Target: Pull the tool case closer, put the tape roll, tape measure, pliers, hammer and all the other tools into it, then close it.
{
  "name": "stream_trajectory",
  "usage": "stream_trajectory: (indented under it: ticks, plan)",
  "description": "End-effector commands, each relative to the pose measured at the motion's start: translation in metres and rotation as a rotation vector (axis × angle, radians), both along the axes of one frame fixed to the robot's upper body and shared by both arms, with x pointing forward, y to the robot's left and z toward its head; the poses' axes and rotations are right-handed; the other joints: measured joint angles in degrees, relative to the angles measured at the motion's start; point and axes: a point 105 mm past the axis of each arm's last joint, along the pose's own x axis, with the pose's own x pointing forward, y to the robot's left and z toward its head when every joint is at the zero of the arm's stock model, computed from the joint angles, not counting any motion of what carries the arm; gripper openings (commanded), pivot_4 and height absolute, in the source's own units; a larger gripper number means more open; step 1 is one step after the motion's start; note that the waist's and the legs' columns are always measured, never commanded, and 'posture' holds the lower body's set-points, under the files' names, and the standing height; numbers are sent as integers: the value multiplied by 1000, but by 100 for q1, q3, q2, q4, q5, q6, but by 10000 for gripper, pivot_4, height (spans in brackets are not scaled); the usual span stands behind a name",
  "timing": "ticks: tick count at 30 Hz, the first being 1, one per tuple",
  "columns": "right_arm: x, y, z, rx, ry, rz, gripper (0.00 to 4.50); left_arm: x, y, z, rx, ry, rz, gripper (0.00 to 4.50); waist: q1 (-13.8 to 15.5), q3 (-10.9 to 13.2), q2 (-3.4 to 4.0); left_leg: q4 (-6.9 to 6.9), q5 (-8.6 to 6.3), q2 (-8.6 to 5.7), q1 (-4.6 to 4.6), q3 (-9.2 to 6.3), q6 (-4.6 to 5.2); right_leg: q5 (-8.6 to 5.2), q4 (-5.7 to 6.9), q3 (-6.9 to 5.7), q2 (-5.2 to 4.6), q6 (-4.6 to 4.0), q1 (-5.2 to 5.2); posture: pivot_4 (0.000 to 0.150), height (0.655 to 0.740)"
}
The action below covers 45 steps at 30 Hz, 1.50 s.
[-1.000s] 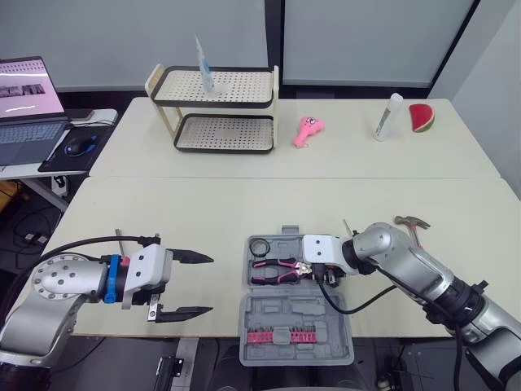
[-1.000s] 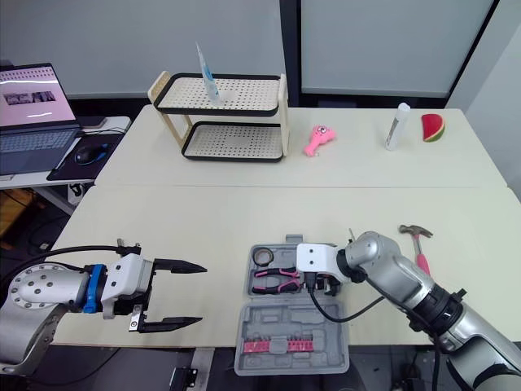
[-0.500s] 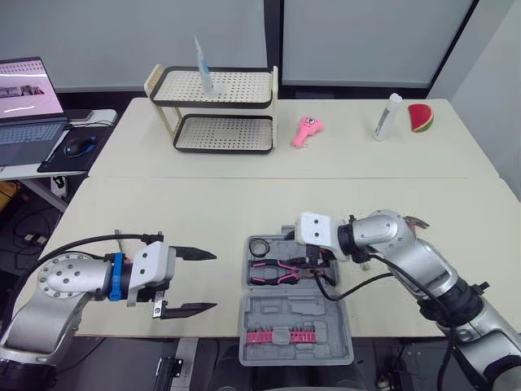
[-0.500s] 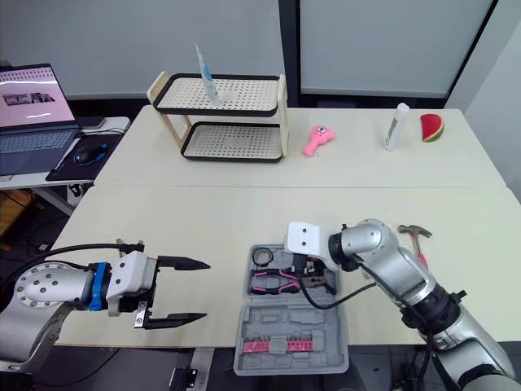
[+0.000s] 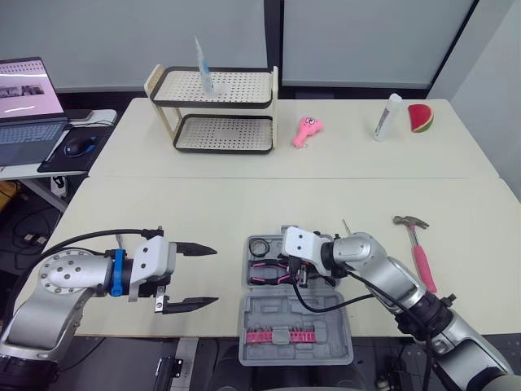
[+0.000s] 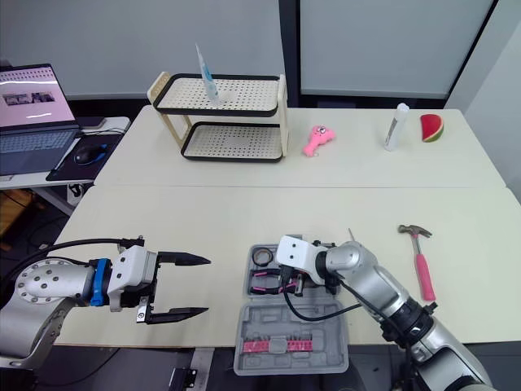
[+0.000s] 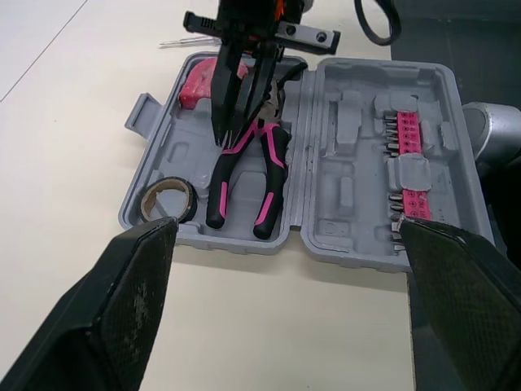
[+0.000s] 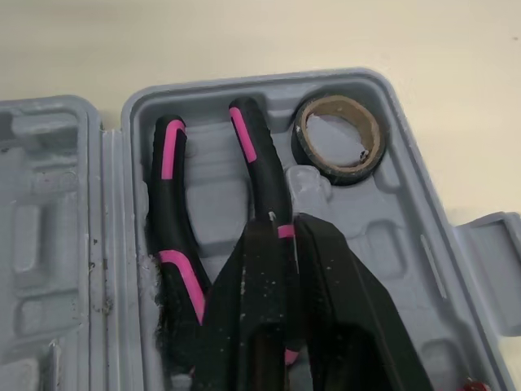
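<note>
Task status: partly complete. The case [image 5: 269, 314] lay open at the near table edge, between the two grippers. The roll [image 5: 260, 246] sat in its recess just beyond the right gripper [image 7: 236, 130], toward the left gripper [image 5: 214, 275]. The pliers [image 5: 269, 271] lay in the tray directly under the right gripper. A pink item [image 7: 195, 81] sat in the tray corner beside that gripper; whether it was the tape measure could not be told. The hammer [image 5: 417, 248] lay on the table well apart from the right gripper, on its outer side. A thin tool [image 5: 345, 226] lay nearer, just outside the case. Outstanding, by judgement: load these two and the screwdriver lying by the left arm, then close the lid.

Arm pose: the right arm reached inward across the case, its gripper pointing down into the tray. Its fingers [image 8: 269, 293] were clenched together, tips against the pliers near the pivot and holding nothing. The left arm was held level above the table, well apart from the case, gripper released with its fingers spread wide and aimed toward the case.
</note>
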Motion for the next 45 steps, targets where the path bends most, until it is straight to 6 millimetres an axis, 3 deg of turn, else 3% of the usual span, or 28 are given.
stream_trajectory:
  ticks: [1, 7, 11, 15, 17, 19, 23, 27, 31, 35, 39, 42, 45]
  plan:
    - [2, -3, -10, -34, 10, -18, 40, -1, -1, 3, -8, -11, -8, 45000, 0, -1, -1, 0, 0, 0, 0, 0, 0, 0, 0, 0, 0, 0, 0, 1500, 7290]
    - [-1, -16, -33, -139, 35, -18, 40, -2, -1, 3, -11, -6, -5, 45000, -1, -13, -12, -1, 0, 1, 10, -1, 0, 0, 3, 0, 0, 0, 5, 1500, 7290]
    - [-4, -17, -37, -155, 24, 5, 40, -3, -1, 2, -11, -3, 0, 45000, 5, -27, -26, -2, -1, 0, 16, -2, 1, 0, 3, -1, 0, 0, 9, 1500, 7290]
    - [-2, 5, -6, 15, -83, 56, 40, -3, 1, 0, -18, 12, 32, 45000, 4, -33, -36, -2, -1, 1, 18, -2, 1, 0, 4, 0, 0, 0, 9, 1500, 7290]
    - [-1, 7, 25, 148, -166, 72, 40, -2, 6, -3, -13, 28, 73, 45000, 1, -30, -33, -3, -1, 2, 16, -2, 1, 0, 6, -1, 1, 0, 7, 1500, 7290]
    - [-7, -2, 47, 222, -191, 84, 40, -2, 12, -7, 7, 39, 111, 45000, 2, -25, -30, -3, -1, 2, 6, -1, 1, 0, 7, 1, 1, 0, -2, 1500, 7290]
    - [-30, -33, 68, 252, -205, 140, 40, -1, 19, -17, 43, 36, 169, 45000, 40, -26, -32, -2, -1, 0, 4, -3, 1, 0, -1, -2, -2, 0, 5, 1500, 7290]
    - [-49, -73, 72, 212, -149, 118, 40, -4, 22, -27, 45, 65, 196, 45000, 38, -26, -32, -3, -1, 1, 3, -5, 2, 0, -13, -3, -2, 0, 15, 1500, 7290]
    - [-64, -121, 47, 41, -44, 45, 0, -9, 20, -43, 48, 104, 201, 36072, 36, -26, -32, -4, -2, 1, 6, -1, 3, 0, -24, -1, -2, 0, 22, 1500, 7290]
    - [-70, -145, 26, -68, -8, -6, 0, -9, 15, -57, 47, 139, 218, 22894, 36, -27, -34, -4, -1, 2, 9, 0, 4, 0, -24, -1, -2, 0, 28, 1500, 7290]
    - [-68, -152, 2, -117, 6, -58, 0, -12, 11, -86, 142, 168, 178, 10002, 34, -27, -35, -5, -1, 1, 15, 4, 4, 0, -25, 1, -1, 0, 34, 1500, 7290]
    - [-66, -155, -8, -141, 7, -74, 0, -11, 6, -95, 156, 179, 165, 418, 35, -27, -35, -5, -1, 1, 13, 4, 4, 0, -26, 0, 0, 0, 33, 1500, 7290]
    - [-66, -155, -15, -147, 12, -78, 0, -10, -3, -103, 164, 178, 145, 136, 42, -27, -35, -3, -1, 1, 12, 3, 4, 0, -26, -1, -1, 0, 33, 1500, 7290]
